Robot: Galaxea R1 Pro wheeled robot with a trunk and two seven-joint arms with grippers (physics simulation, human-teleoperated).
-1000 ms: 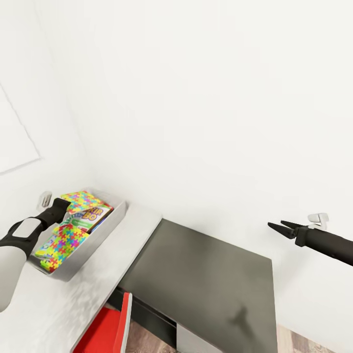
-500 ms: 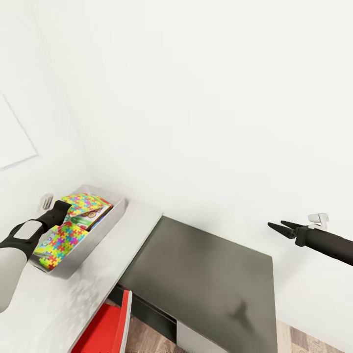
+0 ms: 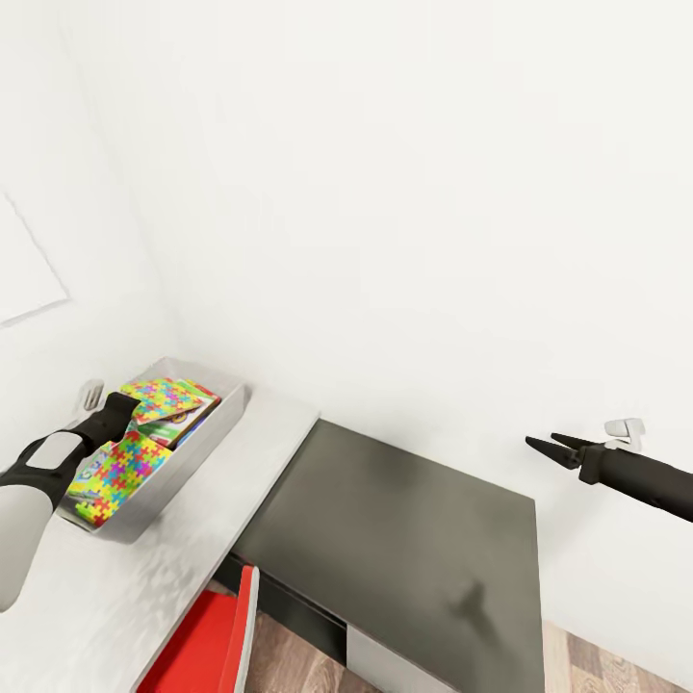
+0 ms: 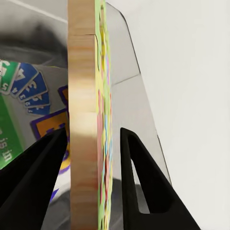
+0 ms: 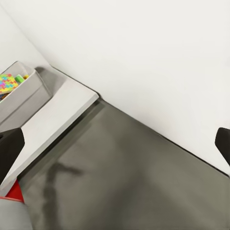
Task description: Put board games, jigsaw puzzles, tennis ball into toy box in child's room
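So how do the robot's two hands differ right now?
The left hand is down in the grey toy box, its fingers either side of a jigsaw puzzle seen edge-on. The right hand hangs above the dark desk section, holding nothing, its fingers apart. Both are black and two-fingered.

The toy box (image 3: 223, 416) sits on the table (image 3: 202, 500) at left, jigsaw puzzles (image 3: 120, 472) inside it.

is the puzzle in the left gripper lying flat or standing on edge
On edge: the jigsaw puzzle stands edgewise between the left gripper fingers, over the toy box.
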